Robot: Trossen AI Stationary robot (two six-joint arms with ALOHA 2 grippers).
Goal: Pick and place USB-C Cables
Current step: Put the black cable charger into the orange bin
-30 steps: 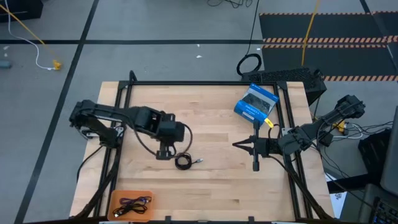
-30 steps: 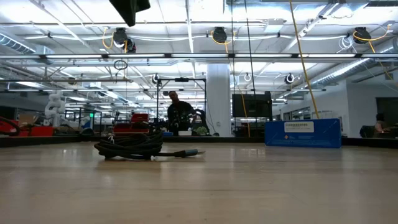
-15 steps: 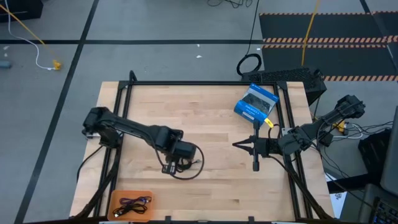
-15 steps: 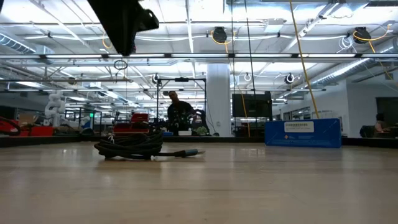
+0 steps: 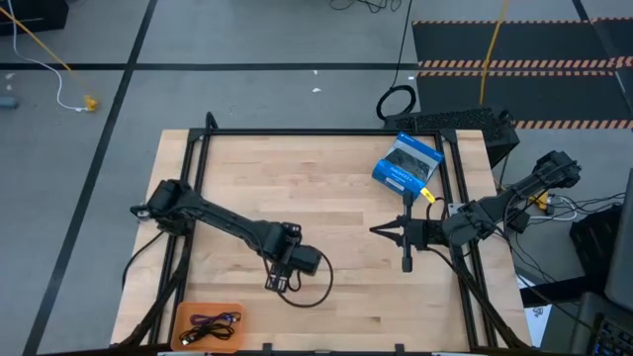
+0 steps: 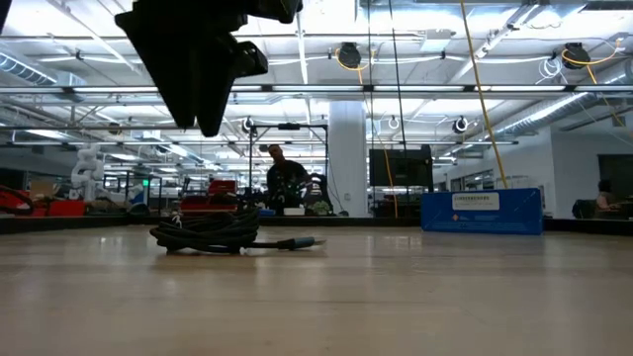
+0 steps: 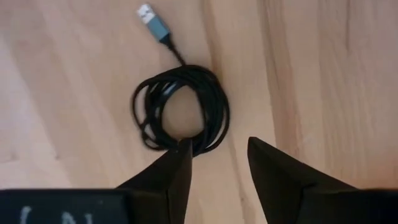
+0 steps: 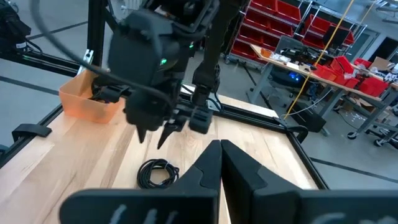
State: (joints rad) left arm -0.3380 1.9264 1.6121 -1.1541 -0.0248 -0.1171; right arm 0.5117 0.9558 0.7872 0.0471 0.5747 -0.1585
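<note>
Poised with fingers parted, left gripper (image 7: 217, 158) directly above tight black cable coil (image 7: 180, 116) lying on worktop (image 7: 323, 81), untouched. Off to one side, right gripper (image 5: 377, 231) closed, empty.

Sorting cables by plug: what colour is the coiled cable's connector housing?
Grey, with a silver metal tip; the coiled cable itself is black. Left wrist view shows it best.

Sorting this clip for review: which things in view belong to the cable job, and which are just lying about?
Job:
- coiled black cable, under the open left claw
- cables in the orange tray

Lying about:
- blue packaged box
- right claw, shut, waiting near that box
</note>
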